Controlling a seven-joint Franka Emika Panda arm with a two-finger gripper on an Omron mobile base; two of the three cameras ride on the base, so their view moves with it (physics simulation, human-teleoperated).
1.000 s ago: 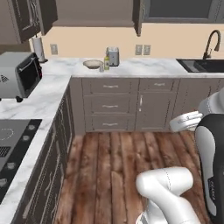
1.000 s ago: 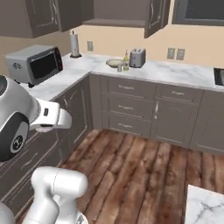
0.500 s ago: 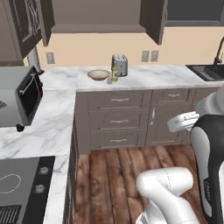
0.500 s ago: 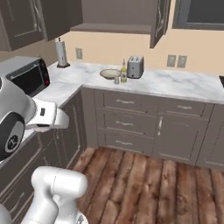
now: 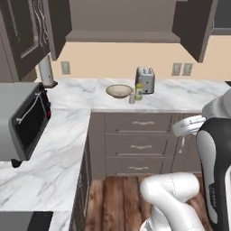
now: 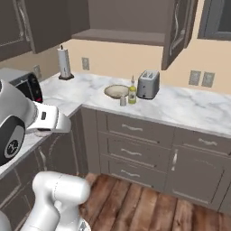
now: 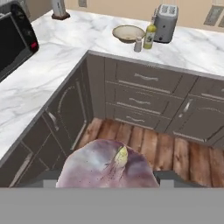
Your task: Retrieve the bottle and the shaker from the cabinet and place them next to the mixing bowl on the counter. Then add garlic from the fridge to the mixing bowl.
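Observation:
My gripper (image 7: 107, 180) is shut on a purple-white garlic bulb (image 7: 105, 166), held high over the wooden floor in front of the base cabinets. On the counter (image 5: 180, 97) ahead sits the tan mixing bowl (image 5: 119, 91) (image 6: 116, 91) (image 7: 128, 33). Right beside it stand the yellow-olive bottle (image 5: 139, 91) (image 6: 132, 94) (image 7: 150, 34) and the small grey shaker (image 5: 132, 98) (image 6: 122, 100) (image 7: 138, 44). Above them the cabinet (image 5: 122, 36) (image 6: 119, 36) hangs with its doors open and its shelf bare. The fridge is out of view.
A silver toaster (image 5: 145, 80) (image 6: 148, 84) (image 7: 166, 17) stands just behind the bottle. A microwave (image 5: 22, 122) (image 7: 13, 39) occupies the left leg of the L-shaped counter, with a paper towel roll (image 5: 46, 71) (image 6: 64, 63) in the corner. Drawers front the base cabinets.
The whole picture has shifted as the base drove: the counter with bowl, bottle and shaker is now nearer and more central. The grip on the garlic is unchanged.

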